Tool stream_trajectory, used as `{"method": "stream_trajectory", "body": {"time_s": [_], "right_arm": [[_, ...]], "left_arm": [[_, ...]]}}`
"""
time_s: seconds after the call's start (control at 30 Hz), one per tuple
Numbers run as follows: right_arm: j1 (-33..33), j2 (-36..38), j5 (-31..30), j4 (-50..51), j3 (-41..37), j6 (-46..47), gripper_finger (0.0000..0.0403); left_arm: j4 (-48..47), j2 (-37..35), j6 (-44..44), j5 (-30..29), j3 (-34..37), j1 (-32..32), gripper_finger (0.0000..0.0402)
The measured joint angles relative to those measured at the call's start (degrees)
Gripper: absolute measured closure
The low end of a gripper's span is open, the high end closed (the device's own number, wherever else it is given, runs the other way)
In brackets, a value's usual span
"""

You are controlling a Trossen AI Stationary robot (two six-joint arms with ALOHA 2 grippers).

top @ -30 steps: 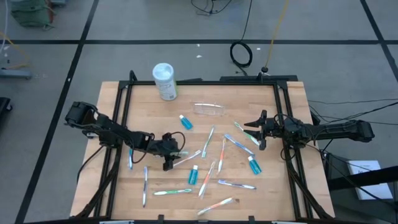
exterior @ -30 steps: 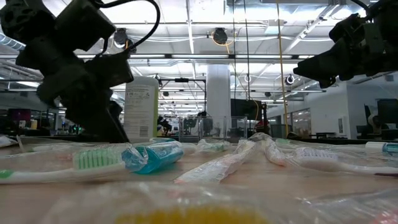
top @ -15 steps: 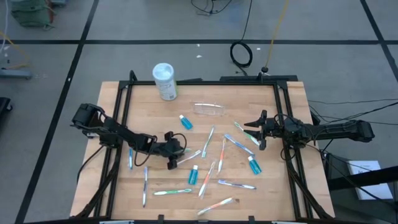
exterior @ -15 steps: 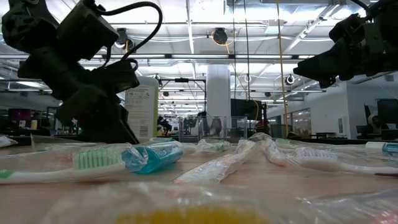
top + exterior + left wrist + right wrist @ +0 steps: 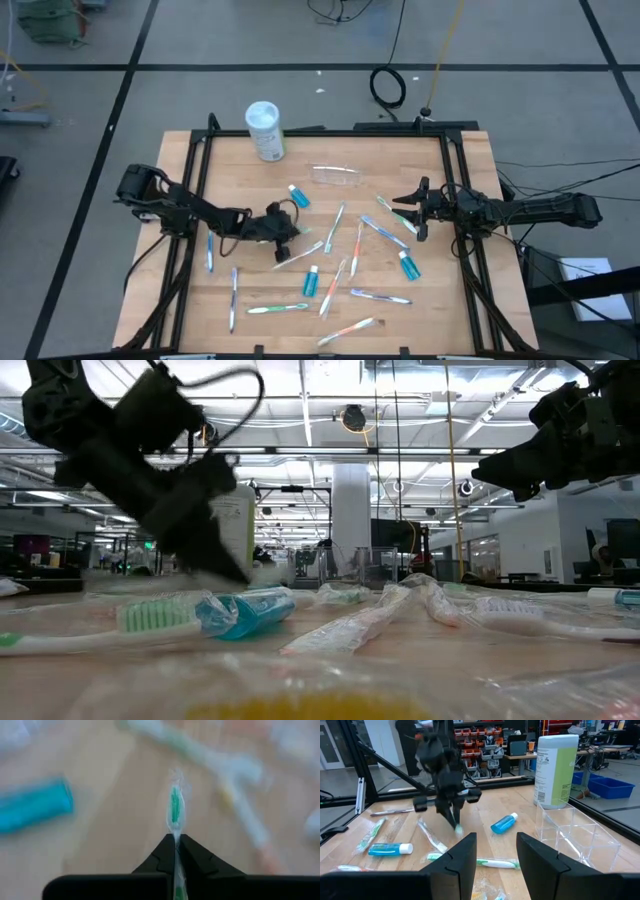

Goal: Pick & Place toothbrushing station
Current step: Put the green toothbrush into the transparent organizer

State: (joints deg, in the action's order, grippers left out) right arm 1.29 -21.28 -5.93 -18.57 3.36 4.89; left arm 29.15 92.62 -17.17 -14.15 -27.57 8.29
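Toothbrush (image 5: 174, 809): a wrapped, green-bristled brush pinched between my left gripper (image 5: 283, 229) fingers, its head sticking out past the tips and clear of the wood.

Left gripper: pressed together on the brush's wrapped handle, hanging above the table (image 5: 400, 310) left of centre; the right wrist view shows it raised, the brush dangling below it.

Clear cup (image 5: 337, 176): well ahead of my left fingers, towards the far edge of the table, lying near the white canister (image 5: 266, 130); nothing shows inside it.

Other brushes and tubes: scattered flat on the wood around and beyond my fingers; one blue tube (image 5: 298, 195) lies just past the left tips, another (image 5: 312, 281) just behind them.

Right gripper (image 5: 413, 211): fingers spread, holding nothing, waiting near the table's right edge with brushes just in front of it.

Step in hand: I judge this the carry, one brush picked and off the table, not yet placed.

Next move: swing the brush forward to the cup, line its end up with the mouth, then part my fingers. The cup looks light and may slide or tip if nudged.
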Motion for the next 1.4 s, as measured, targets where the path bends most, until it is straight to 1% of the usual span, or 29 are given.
{"method": "stream_trajectory", "body": {"time_s": [0.07, 0.13, 0.23, 0.37, 0.47, 0.6, 0.77, 0.83, 0.93, 1.03, 1.13, 1.23, 1.33, 1.4], "right_arm": [[-0.01, -0.02, 0.02, 0.0, -0.01, -0.04, 0.0273], [-0.01, -0.04, 0.0, -0.02, -0.02, -0.13, 0.0273], [-0.01, -0.04, 0.02, 0.03, -0.01, -0.09, 0.0273], [-0.01, -0.04, 0.02, 0.02, -0.02, -0.09, 0.0273], [-0.01, -0.09, 0.01, 0.02, -0.01, -0.15, 0.0273], [-0.01, -0.09, -0.15, 0.01, -0.01, -0.2, 0.0273], [-0.01, -0.17, -0.18, 0.0, -0.02, -0.2, 0.0273], [0.01, -0.19, -0.17, 0.0, -0.02, -0.33, 0.0273], [-0.01, -0.23, -0.07, 0.07, 0.0, -0.98, 0.0273], [0.01, -0.31, -0.04, 0.29, -0.02, -1.05, 0.0273], [0.0, -0.3, -0.04, 0.44, -0.01, -1.25, 0.0273], [-0.01, -0.33, -0.15, 0.46, -0.01, -2.54, 0.0273], [0.01, -0.35, -0.17, 0.44, -0.02, -3.9, 0.0273], [-0.01, -0.35, -0.17, 0.45, -0.02, -4.16, 0.0273]], "left_arm": [[5.29, -1.26, 0.24, -1.37, -0.22, -1.07, 0.0384], [8.3, -2.98, 0.81, -4.29, -0.08, -2.36, 0.0392], [17.65, -5.51, 0.55, -6.9, -0.46, -5.16, 0.0396], [30.67, -6.47, 0.66, -6.58, -1.19, -9.94, 0.038], [36.81, -5.9, 5.0, -4.61, -3.32, -13.36, 0.038], [36.74, -3.19, 10.12, -1.47, -8.29, -16.58, 0.0396], [37.11, 3.23, 17.61, -0.88, -16.43, -18.81, 0.038], [36.75, 6.57, 20.42, -1.12, -19.56, -19.73, 0.038], [37.08, 11.39, 20.87, -4.67, -23.75, -20.89, 0.0394], [38.3, 16.31, 23.1, -10.13, -27.41, -22.37, 0.0392], [40.58, 20.77, 23.98, -10.82, -30.22, -23.84, 0.0384], [42.07, 24.14, 23.39, -10.83, -32.49, -24.62, 0.0389], [41.65, 26.77, 24.52, -14.08, -33.69, -25.16, 0.0396], [41.62, 27.54, 26.79, -16.65, -33.81, -25.54, 0.039]]}}
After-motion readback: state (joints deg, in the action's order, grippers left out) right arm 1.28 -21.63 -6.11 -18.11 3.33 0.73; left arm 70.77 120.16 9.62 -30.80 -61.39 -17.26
